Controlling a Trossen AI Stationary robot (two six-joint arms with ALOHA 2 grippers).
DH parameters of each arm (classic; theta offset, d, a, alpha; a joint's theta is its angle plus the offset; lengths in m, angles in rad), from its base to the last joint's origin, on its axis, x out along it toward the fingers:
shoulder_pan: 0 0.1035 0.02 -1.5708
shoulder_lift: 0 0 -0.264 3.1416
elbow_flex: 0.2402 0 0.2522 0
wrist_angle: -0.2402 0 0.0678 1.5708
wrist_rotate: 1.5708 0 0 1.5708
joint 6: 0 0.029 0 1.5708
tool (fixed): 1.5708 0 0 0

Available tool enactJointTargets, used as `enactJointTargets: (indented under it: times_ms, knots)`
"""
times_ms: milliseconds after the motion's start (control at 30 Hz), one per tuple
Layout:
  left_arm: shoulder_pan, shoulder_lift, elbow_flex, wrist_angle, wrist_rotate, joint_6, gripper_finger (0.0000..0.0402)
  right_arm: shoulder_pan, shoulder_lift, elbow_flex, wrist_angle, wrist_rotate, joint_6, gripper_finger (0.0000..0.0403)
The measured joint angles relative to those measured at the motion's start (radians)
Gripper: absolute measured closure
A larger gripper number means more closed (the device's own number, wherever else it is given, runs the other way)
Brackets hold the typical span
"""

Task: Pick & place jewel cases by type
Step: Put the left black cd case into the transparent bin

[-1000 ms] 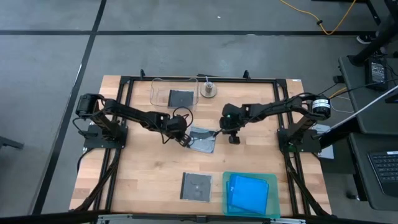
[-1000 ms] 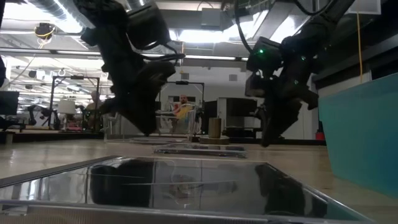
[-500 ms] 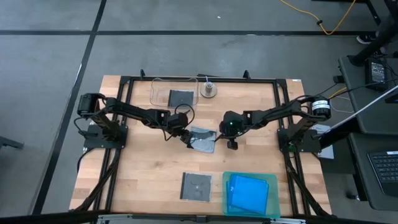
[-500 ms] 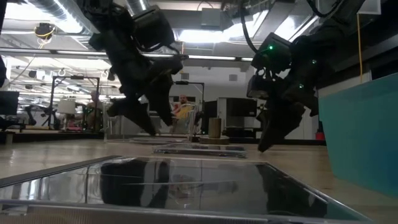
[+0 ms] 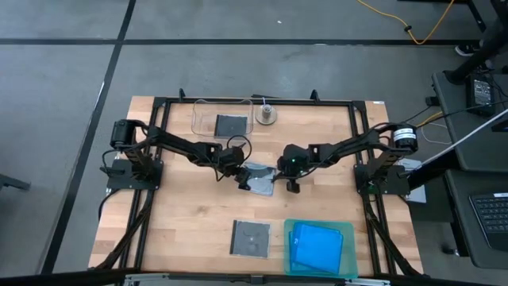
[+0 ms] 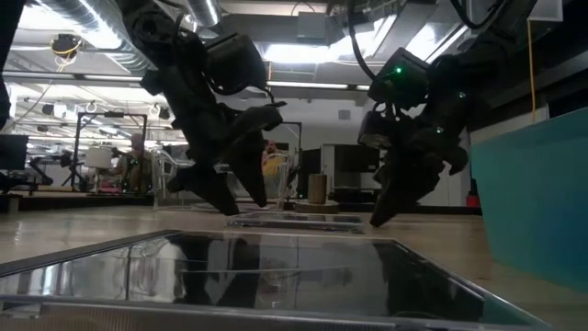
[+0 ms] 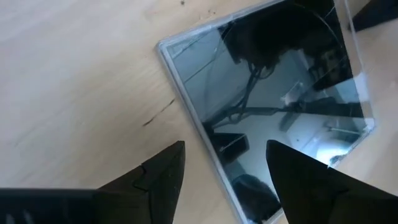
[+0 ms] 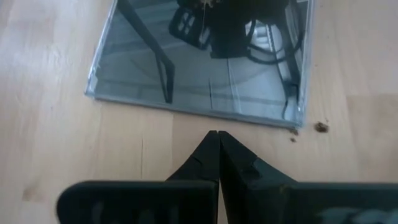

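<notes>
A grey-black jewel case (image 5: 259,176) lies flat on the wood at mid-table. My left gripper (image 5: 242,179) is open at the case's left edge (image 7: 186,106), one finger over the wood and the other over the case. My right gripper (image 5: 290,185) is shut, its tip (image 8: 214,134) on the wood side of the case's right edge (image 8: 199,112), with a strip of wood showing between. A second grey case (image 5: 248,237) lies near the front edge, and a third (image 5: 231,124) lies in the clear tub. The blue cases (image 5: 315,245) lie stacked in the teal tray. My left gripper has its fingers low at the case's left edge, pointing down on a slant from the table's left; I cannot tell whether either finger (image 7: 298,180) touches the case.
The clear tub (image 5: 208,107) stands at the far edge, with a small metal cylinder (image 5: 267,115) beside it. The teal tray (image 5: 348,230) sits at the near right and shows as a wall in the low view (image 6: 537,184). Bare wood lies to the left and right.
My left gripper has gone toward the table's right edge and down, up to the middle case's left edge. My right gripper has gone toward the table's left and near edges and down, up to the case's right edge. The case has stayed in place.
</notes>
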Motion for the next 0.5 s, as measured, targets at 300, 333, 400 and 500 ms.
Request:
enactJointTargets:
  times_ms: [300,333,400,500]
  knots:
    - [-0.002,0.031,0.002,0.068,0.015,-0.039,0.0184,0.001,0.005,-0.002,0.045,-0.005,0.032,0.0399]
    - [-0.002,0.034,0.002,0.076,0.015,-0.042,0.0185,0.001,0.005,-0.002,0.045,-0.005,0.032,0.0399]
    - [-0.002,0.035,0.000,0.090,0.017,-0.056,0.0185,0.001,0.005,-0.003,0.045,-0.005,0.027,0.0399]
    - [-0.002,0.036,-0.002,0.108,0.018,-0.059,0.0183,0.001,0.004,-0.003,0.046,-0.006,0.009,0.0399]
